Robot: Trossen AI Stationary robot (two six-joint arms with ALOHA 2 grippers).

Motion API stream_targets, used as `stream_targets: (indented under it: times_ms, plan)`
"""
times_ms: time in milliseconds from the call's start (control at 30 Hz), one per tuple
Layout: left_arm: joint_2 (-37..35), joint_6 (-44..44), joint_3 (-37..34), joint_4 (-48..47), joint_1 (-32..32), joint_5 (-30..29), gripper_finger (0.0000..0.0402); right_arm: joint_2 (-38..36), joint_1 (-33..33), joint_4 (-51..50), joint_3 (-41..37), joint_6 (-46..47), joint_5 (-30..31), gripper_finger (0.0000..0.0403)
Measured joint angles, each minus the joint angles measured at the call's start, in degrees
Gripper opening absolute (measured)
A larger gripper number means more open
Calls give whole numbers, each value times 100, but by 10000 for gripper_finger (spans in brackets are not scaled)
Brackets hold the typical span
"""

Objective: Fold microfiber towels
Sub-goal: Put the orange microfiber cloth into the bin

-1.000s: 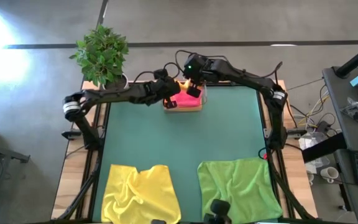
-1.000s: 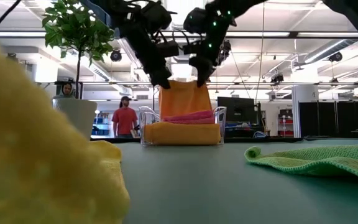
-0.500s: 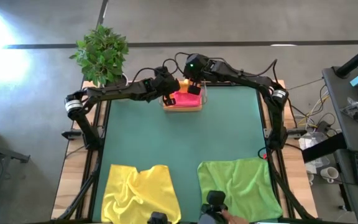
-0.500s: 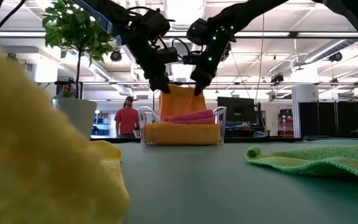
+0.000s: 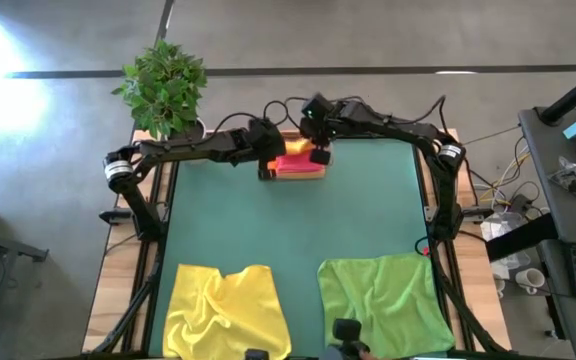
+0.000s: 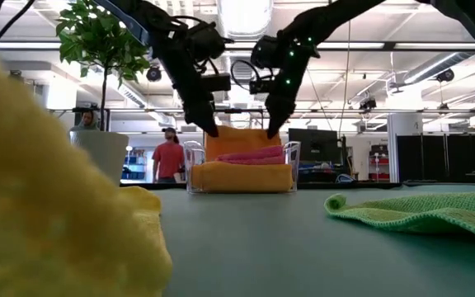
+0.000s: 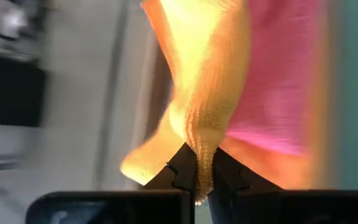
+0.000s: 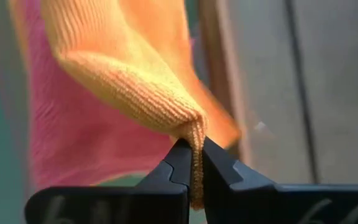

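On the worktop lie 1 yellow towel and 1 green towel at the near edge. At the far edge, 1 clear tray holds 1 folded orange towel and 1 pink towel. Above it, the left end effector and right end effector each pinch a corner of a 2nd orange towel.

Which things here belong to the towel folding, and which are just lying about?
Job: orange towel, pinched by left gripper and right gripper over the tray; pink towel; second orange towel; yellow towel; green towel.
Lying about: plant; mat.
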Motion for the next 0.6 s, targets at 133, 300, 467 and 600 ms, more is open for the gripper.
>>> stream_targets:
  times_ms: [133, 300, 467, 600]
  plan:
    - [-2, -615, -9, -298, -13, 674, 2, -1, -4, -339, -139, 320, -468, 8]
    - [-7, -874, -15, -399, -13, 793, 2, 0, 11, -595, -198, 658, -1025, 8]
    - [-9, -874, -18, -398, -17, 795, 28, 0, 24, -780, -201, 877, -1330, 10]
    - [-9, -876, -18, -405, -20, 795, 70, 0, 24, -798, -202, 965, -1330, 36]
